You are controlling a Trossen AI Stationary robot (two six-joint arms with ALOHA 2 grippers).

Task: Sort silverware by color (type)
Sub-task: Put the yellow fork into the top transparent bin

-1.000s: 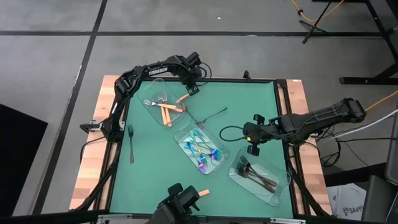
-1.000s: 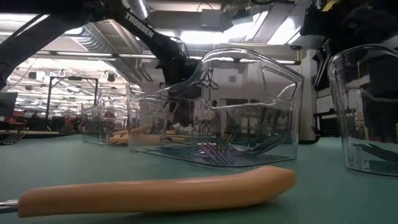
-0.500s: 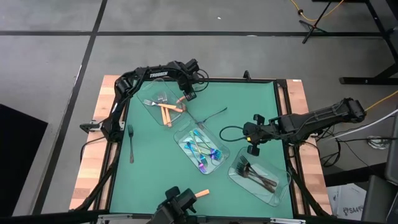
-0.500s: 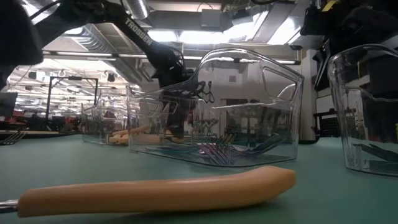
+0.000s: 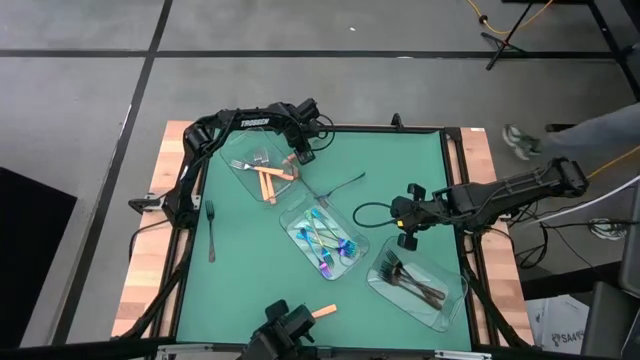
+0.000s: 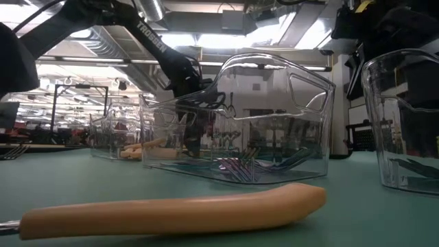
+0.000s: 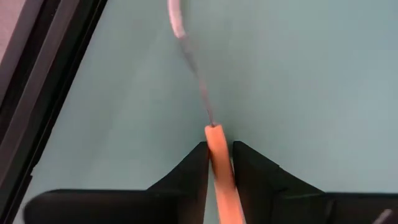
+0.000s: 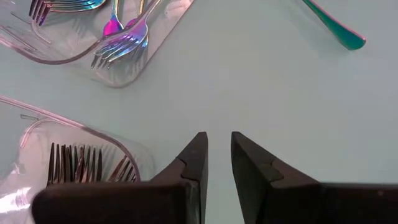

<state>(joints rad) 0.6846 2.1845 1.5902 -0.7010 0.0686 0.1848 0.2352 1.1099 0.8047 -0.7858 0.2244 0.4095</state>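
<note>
Beside tray, left gripper pinching orange-handled utensil

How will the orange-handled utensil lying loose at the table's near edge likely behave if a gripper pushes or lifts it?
The orange-handled utensil looks rigid: its handle holds one smooth curve. That rounded, slightly bowed handle rests on the green table, so a sideways push may rock or pivot it rather than slide it straight. Its matte surface probably grips well; it seems light, given how slim it looks.

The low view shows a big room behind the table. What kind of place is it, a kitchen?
Probably a robot lab or workshop, not a kitchen. Behind the clear plastic trays are long ceiling lights and metal racks. The high view shows a bare grey floor with loose cables round the green table.
</note>
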